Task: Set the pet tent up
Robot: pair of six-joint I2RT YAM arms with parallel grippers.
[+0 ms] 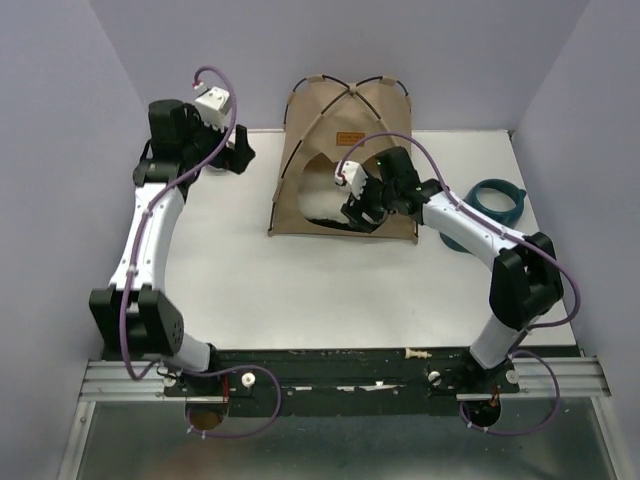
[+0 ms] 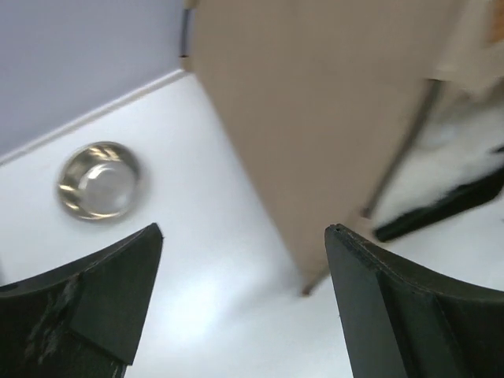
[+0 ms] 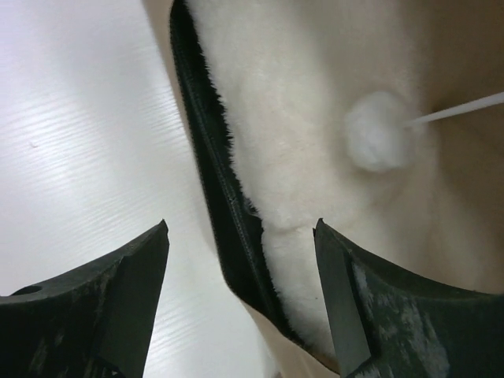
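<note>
Top external view: the pet tent [image 1: 345,130] stands upright at the far middle of the white table [image 1: 300,300], its doorway facing the arms. The right gripper [image 1: 358,208] hovers at that doorway over the white cushion [image 3: 299,118], jaws apart and holding nothing. The left gripper [image 1: 238,155] hangs left of the tent near a steel bowl [image 2: 98,179], spread wide and empty.

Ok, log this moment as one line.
pet tent: upright | left gripper: open, empty, beside tent | right gripper: open, empty, over white cushion at tent front
</note>
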